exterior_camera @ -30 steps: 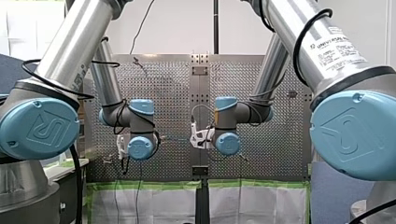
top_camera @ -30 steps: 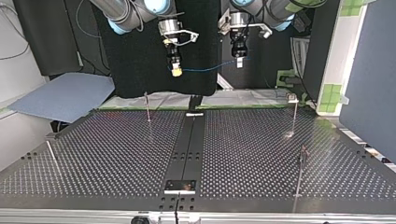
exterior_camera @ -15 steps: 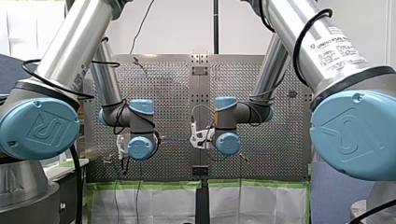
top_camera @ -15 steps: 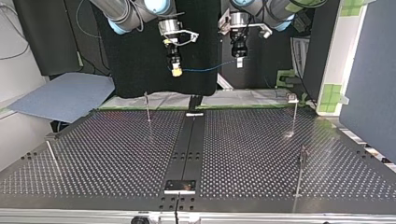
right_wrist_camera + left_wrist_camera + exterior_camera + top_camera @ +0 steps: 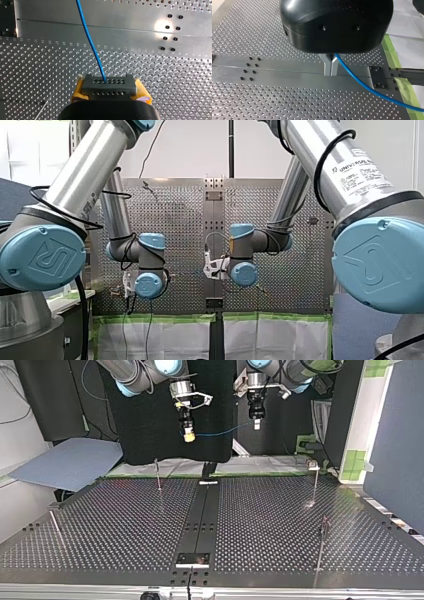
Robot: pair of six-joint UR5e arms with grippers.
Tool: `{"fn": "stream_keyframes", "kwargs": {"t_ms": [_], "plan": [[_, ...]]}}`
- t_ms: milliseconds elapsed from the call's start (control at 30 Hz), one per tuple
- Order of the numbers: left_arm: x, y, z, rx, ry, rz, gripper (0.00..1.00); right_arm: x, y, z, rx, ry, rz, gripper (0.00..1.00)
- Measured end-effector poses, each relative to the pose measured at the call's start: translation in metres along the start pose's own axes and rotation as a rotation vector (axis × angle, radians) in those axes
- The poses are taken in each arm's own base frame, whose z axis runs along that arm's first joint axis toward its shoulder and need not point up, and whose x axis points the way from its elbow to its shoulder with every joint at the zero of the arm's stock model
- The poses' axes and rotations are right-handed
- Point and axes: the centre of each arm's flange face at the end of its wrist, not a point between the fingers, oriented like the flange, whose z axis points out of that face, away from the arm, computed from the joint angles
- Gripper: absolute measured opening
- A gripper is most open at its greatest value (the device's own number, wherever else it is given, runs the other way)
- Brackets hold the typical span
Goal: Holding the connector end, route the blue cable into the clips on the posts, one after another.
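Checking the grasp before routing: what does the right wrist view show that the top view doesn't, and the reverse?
Right wrist only: the grey connector clamped between yellow pads, the cable entering it. Top only: my left gripper and my right gripper above the table, the cable strung between them, clear of the posts. Both: the blue cable and the perforated table.

"UNIVERSAL ROBOTS" label, my right arm
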Motion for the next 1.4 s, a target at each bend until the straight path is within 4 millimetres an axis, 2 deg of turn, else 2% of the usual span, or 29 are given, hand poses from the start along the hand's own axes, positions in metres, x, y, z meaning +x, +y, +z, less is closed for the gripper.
{"fn": "stream_keyframes", "kwargs": {"t_ms": [300, 667, 833, 1167, 1400], "plan": [[0.000, 0.000, 0.000, 0.000, 0.000, 0.000, 0.00, -0.003, 0.002, 0.001, -0.009, -0.009, 0.003, 0.00], [0.000, 0.000, 0.000, 0.000, 0.000, 0.000, 0.00, -0.053, 0.012, -0.013, -0.086, -0.151, -0.028, 0.00], [0.000, 0.000, 0.000, 0.000, 0.000, 0.000, 0.00, -0.062, 0.014, -0.015, -0.105, -0.171, -0.035, 0.00], [-0.004, -0.002, -0.002, -0.001, -0.007, 0.008, 0.00, -0.059, 0.016, -0.012, -0.110, -0.168, -0.033, 0.00], [-0.021, -0.002, -0.001, -0.025, -0.018, 0.028, 0.00, -0.020, 0.014, 0.015, -0.095, -0.113, 0.032, 0.00]]}}
